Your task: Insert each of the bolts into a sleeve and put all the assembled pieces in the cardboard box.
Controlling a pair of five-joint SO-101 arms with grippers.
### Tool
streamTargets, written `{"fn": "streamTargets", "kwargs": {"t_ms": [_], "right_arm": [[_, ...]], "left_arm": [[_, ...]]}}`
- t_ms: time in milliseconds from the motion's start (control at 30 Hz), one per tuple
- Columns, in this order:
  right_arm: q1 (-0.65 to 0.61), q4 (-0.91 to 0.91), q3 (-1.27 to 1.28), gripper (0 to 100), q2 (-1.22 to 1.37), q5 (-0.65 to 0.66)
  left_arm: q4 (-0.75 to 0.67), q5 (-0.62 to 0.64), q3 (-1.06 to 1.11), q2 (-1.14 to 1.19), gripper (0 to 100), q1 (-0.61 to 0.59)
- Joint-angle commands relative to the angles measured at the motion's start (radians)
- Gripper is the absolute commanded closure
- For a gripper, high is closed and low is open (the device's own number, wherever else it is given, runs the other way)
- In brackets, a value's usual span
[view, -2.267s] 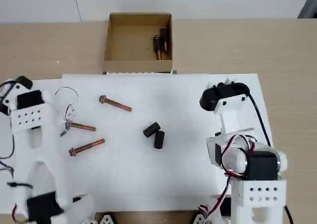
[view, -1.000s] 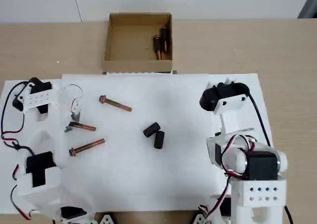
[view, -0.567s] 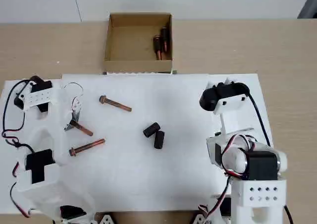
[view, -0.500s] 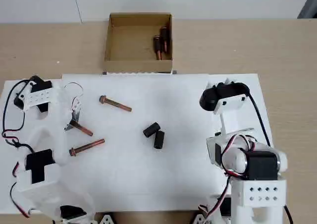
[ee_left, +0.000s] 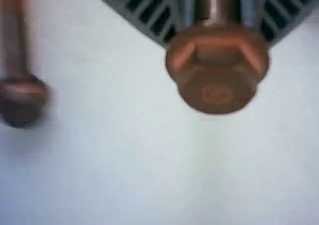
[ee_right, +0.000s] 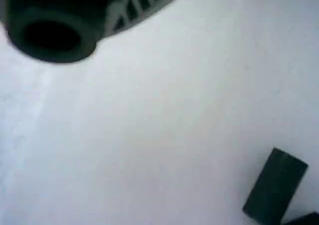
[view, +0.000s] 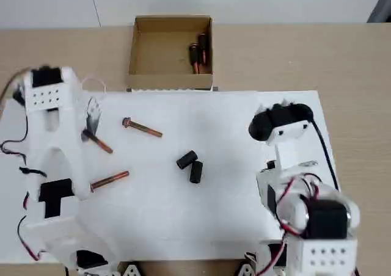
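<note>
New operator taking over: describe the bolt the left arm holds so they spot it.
On the white sheet, look at the left arm's side. The left gripper clamps this bolt near its head; the other two bolts lie loose.

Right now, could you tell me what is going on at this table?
The left pincer grips a copper bolt, and the right pincer holds a black sleeve. Two more bolts and two sleeves lie loose on the white sheet. Two assembled pieces already sit in the cardboard box.
</note>
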Motion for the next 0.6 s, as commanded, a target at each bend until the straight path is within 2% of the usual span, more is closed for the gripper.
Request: {"fn": "streamTargets", "kwargs": {"t_ms": [0,100,400,567], "right_arm": [[0.004,-0.001,-0.055,99.5,-0.056,0.008],[0.004,0.013,-0.054,99.5,-0.093,0.008],[0.005,0.039,-0.052,99.5,-0.188,0.005],[0.005,0.025,-0.029,99.5,-0.234,-0.002]], "left_arm": [[0.049,-0.038,-0.173,-0.038,100,0.038],[0.046,-0.055,-0.194,-0.169,100,0.074],[0.037,-0.143,-0.125,-0.537,100,0.313],[-0.012,-0.199,-0.013,-0.687,100,0.341]]}}
